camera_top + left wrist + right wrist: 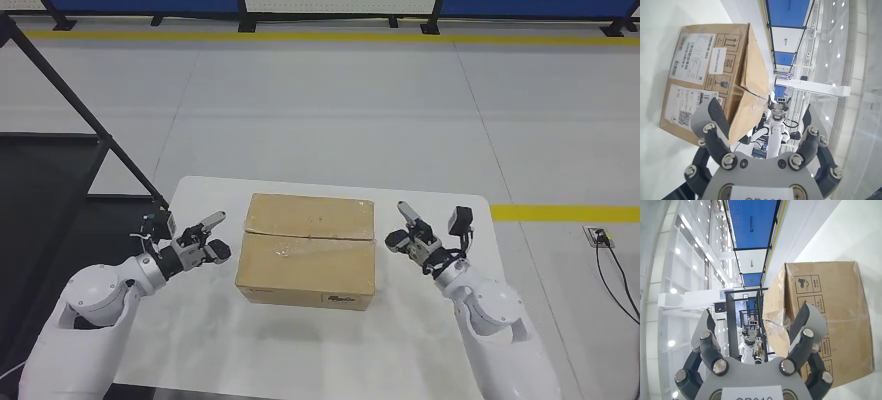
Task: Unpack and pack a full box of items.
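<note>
Wide-open left gripper and right gripper flank the closed brown cardboard box on the white table, neither touching it. It looks stiff and is probably heavy if full; I'd take the top flaps at the seam.

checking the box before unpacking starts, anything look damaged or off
The cardboard box sits closed on the table, not crushed or tilted. One oddity: at both ends of the top seam the clear tape is split and crumpled, and the flap edges look ragged there. Nothing spilled.
</note>
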